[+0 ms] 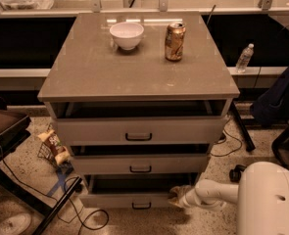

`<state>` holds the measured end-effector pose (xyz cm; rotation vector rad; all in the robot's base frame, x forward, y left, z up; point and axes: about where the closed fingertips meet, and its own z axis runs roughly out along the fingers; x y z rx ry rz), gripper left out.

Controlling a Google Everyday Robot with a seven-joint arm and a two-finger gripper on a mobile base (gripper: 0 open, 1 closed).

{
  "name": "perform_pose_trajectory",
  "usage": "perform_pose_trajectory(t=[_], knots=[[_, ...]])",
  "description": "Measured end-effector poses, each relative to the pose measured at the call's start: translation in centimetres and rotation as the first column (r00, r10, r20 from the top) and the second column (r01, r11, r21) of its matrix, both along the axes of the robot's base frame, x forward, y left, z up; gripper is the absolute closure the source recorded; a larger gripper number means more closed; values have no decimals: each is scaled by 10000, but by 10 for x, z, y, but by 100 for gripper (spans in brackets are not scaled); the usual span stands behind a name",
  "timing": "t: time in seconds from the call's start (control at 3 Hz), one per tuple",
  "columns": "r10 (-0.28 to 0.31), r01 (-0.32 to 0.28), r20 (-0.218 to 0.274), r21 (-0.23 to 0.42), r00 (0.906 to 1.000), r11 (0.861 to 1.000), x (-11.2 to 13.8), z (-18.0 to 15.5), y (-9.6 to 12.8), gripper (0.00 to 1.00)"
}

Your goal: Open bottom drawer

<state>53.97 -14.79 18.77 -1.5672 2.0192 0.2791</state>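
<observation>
- Down at floor level, at the foot of the cabinet, the bottom drawer (pixel 129 199) sits lowest of three pale grey fronts. A dark gap shows above it, so I judge it to be pulled out a little, not fully.
- Its small bar handle (pixel 141 205) sits mid-front with nothing on it. The gripper (pixel 177 198) is instead at the right end of the front, touching or very nearly touching that corner.
- That placement looks deliberate to me: from the robot's sideways reach, the end of the panel is the nearest thing to hook and drag outward.
- Whether or not the claw is clamped on the edge, I cannot tell from where I stand.
- The arm (pixel 212 192) reaches, well above the floor, from the white robot body (pixel 269 202) at lower right leftward to the drawer, gripper pointing steeply down.
- The middle drawer (pixel 140 164) and top drawer (pixel 139 130) each show a dark slot above them too, so they seem slightly ajar.
- Up on the countertop (pixel 85 77), a white bowl (pixel 127 35) and a drinks can (pixel 175 41) stand apart, well clear of the work below.
- My guess is that a straight pull away from the cabinet would finish the job.
</observation>
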Motion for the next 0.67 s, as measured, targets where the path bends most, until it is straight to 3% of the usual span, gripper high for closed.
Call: perform_pose_trajectory(t=[0.33, 0.67], knots=[[16, -16, -19, 15, 10000, 10000, -1, -1, 2, 7], [28, -28, -33, 26, 10000, 10000, -2, -2, 3, 0]])
